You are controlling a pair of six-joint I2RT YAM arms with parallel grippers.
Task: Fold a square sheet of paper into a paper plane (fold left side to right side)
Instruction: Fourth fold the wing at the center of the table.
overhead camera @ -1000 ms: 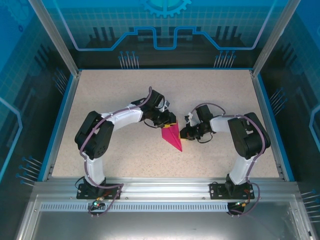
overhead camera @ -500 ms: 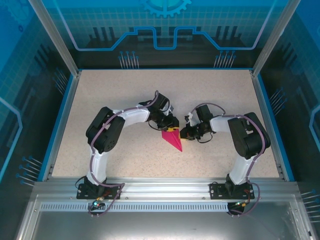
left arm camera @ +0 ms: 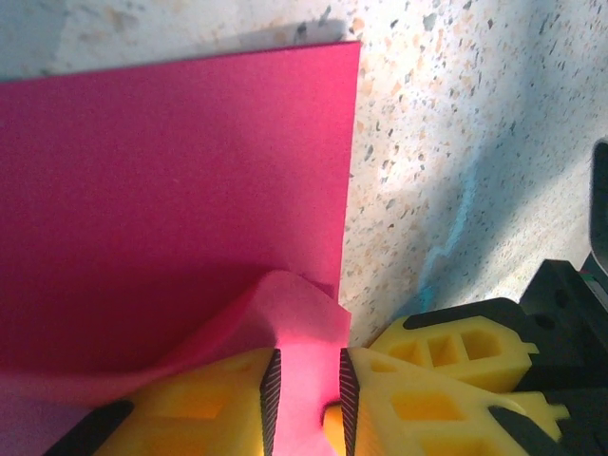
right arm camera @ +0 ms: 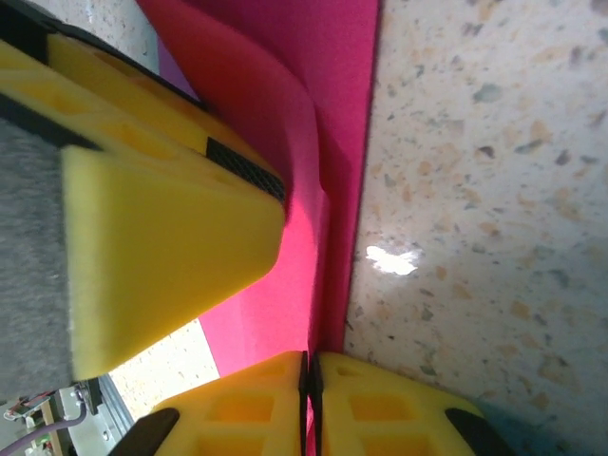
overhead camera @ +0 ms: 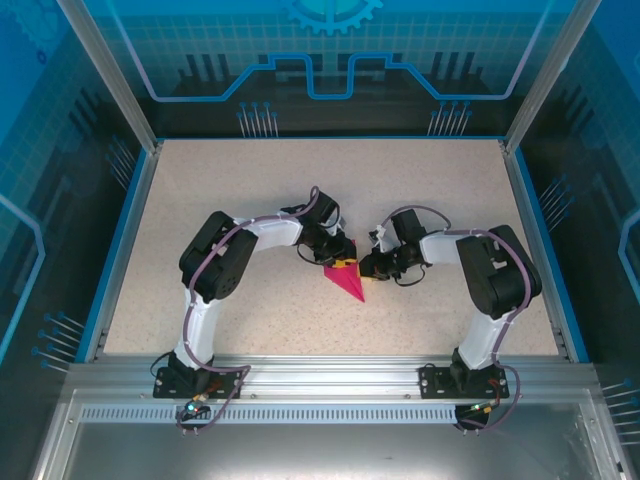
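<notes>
Nearest the bases: the sharp tip of the paper plane [overhead camera: 352, 284], a narrow magenta-pink dart lying flat mid-table [overhead camera: 250, 190] and widening away from the arms. Reached from both sides at its wide far end. Left gripper [left arm camera: 306, 382] slightly open over a raised, curled flap, paler pink than the flat layer beside it. Right gripper [right arm camera: 311, 394] pressed almost together on the thin right-hand edge, pink showing in the slit. Farther out, speckled tabletop.
</notes>
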